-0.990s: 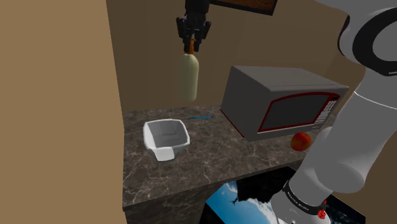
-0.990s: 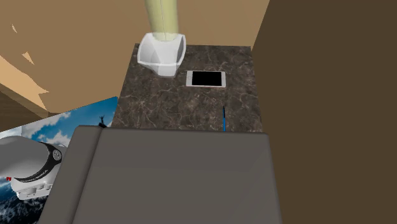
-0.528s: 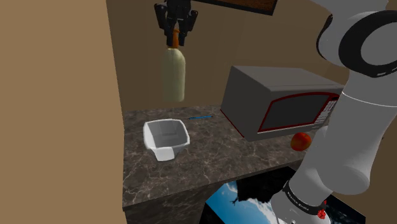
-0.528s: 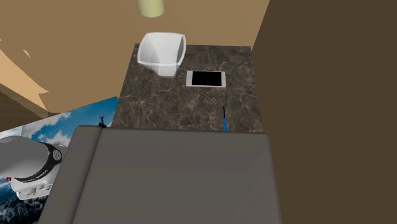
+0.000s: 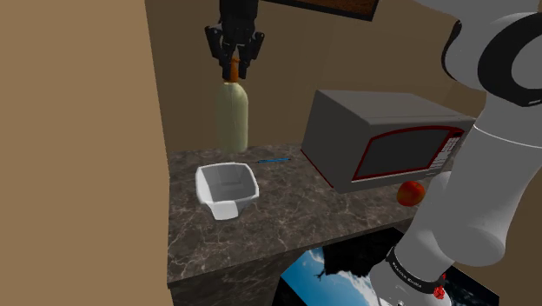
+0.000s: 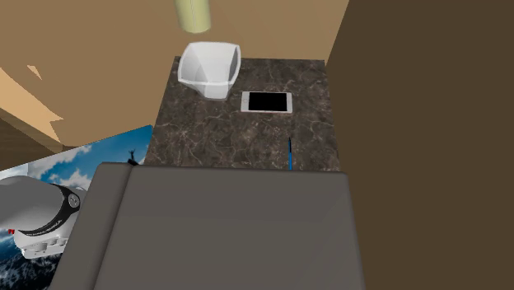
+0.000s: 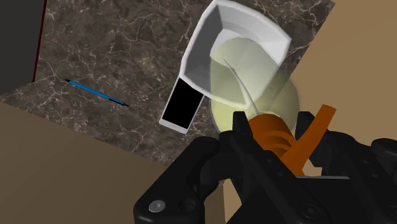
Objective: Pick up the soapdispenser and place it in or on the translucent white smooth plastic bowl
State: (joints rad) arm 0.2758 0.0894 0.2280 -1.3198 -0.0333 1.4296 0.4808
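A dark marbled counter [image 5: 287, 222] lies well below the gripper [image 5: 232, 69]. A phone [image 7: 182, 105] with a black screen lies flat, almost under the gripper. A thin blue pen [image 7: 95, 93] lies farther off. A grey microwave [image 5: 382, 139] with red trim sits lower, off to one side. By it is a small red ball [image 5: 412, 193], maybe an apple.

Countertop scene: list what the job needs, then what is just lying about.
Job: gripper, the soap dispenser clasped in it, white bowl.
Lying about: microwave, phone, blue pen, red apple.
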